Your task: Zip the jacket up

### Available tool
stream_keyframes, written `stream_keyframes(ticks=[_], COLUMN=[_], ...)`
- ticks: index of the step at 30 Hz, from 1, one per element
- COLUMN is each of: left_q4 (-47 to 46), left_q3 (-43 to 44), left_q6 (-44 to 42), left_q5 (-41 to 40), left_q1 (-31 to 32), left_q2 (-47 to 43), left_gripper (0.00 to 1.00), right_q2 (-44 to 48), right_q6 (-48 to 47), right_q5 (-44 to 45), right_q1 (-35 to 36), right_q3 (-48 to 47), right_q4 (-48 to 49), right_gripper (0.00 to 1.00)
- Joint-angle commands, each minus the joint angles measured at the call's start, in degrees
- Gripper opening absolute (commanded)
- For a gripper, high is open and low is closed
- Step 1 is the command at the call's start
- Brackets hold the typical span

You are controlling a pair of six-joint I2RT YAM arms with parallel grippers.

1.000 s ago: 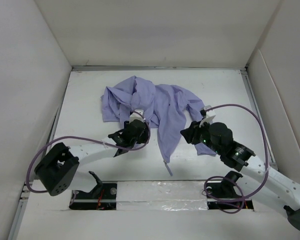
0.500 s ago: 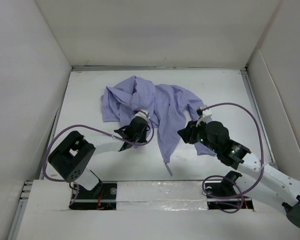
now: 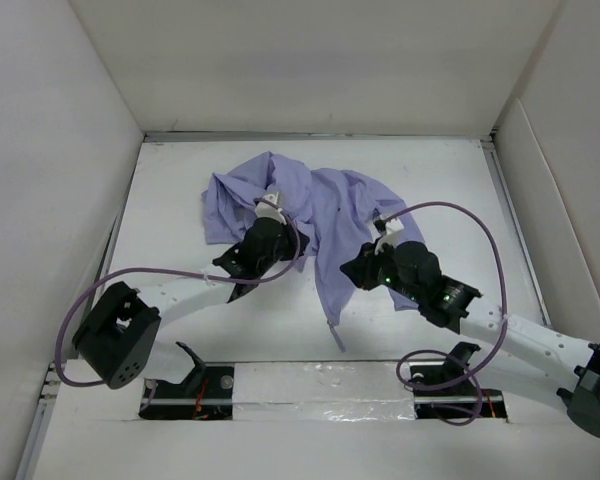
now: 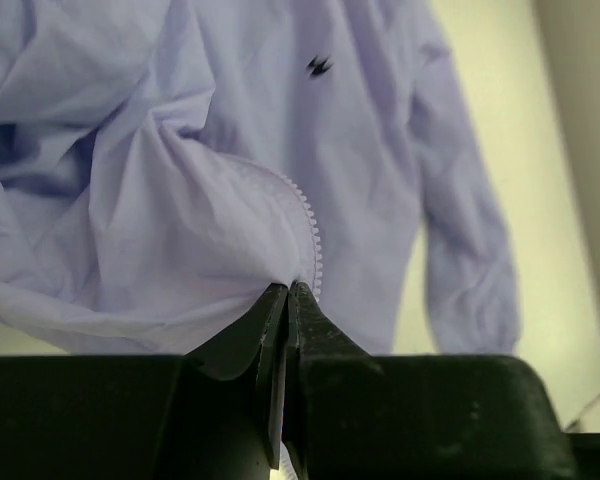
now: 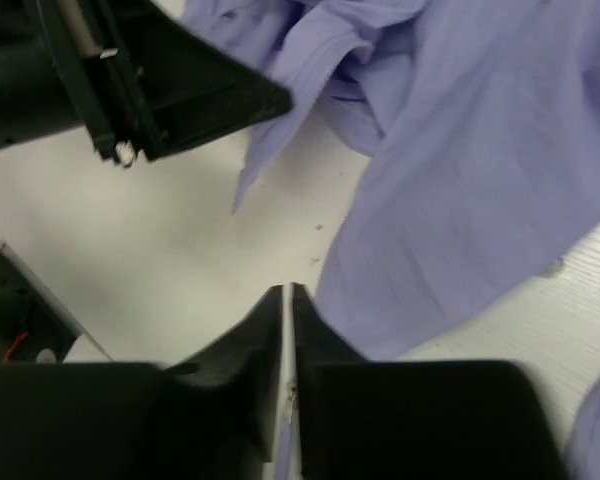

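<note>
On the table (image 3: 450, 180), the left gripper (image 4: 286, 292) pinches the jacket (image 4: 360, 160) by its zipper; the right gripper (image 5: 286, 292) is squeezed closed.

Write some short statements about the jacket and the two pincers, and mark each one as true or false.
1. The left pincer is shut on the jacket beside its zipper teeth. True.
2. The jacket is zipped up completely. False: it lies open and crumpled, one row of teeth bare.
3. The jacket is lavender. True.
4. The right pincer stands wide open. False: its fingers are together.
</note>
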State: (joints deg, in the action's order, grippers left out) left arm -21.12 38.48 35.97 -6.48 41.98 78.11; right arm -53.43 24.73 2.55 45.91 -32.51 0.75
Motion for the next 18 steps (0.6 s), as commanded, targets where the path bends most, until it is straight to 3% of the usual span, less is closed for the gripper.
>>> stream_keyframes(ticks=[1,3,5,18], left_q4=[-6.82,-8.14,-8.84,-7.62], left_q3=[1.69,1.60,1.42,1.42], left_q6=[9.37,12.53,14.12,16.68], left_q5=[0.68,0.33,0.42,1.73], left_q1=[-0.84,-0.84,-0.84,-0.84], left_q2=[-2.34,-2.96,-2.96,-4.72], left_gripper=[0.00,0.00,0.00,0.00], right_q2=[-1.06,-2.64,-5.00,-16.88], right_q6=[2.95,4.62,6.64,8.05], right_q5=[0.18,0.44,0.96,3.78], right_q1=[1.46,1.46,1.46,3.84], right_q3=[-0.54,0.51,0.96,-2.73], right_q4=[9.17,13.98,17.25,26.04], right_gripper=[0.29,0.49,0.57,0.53])
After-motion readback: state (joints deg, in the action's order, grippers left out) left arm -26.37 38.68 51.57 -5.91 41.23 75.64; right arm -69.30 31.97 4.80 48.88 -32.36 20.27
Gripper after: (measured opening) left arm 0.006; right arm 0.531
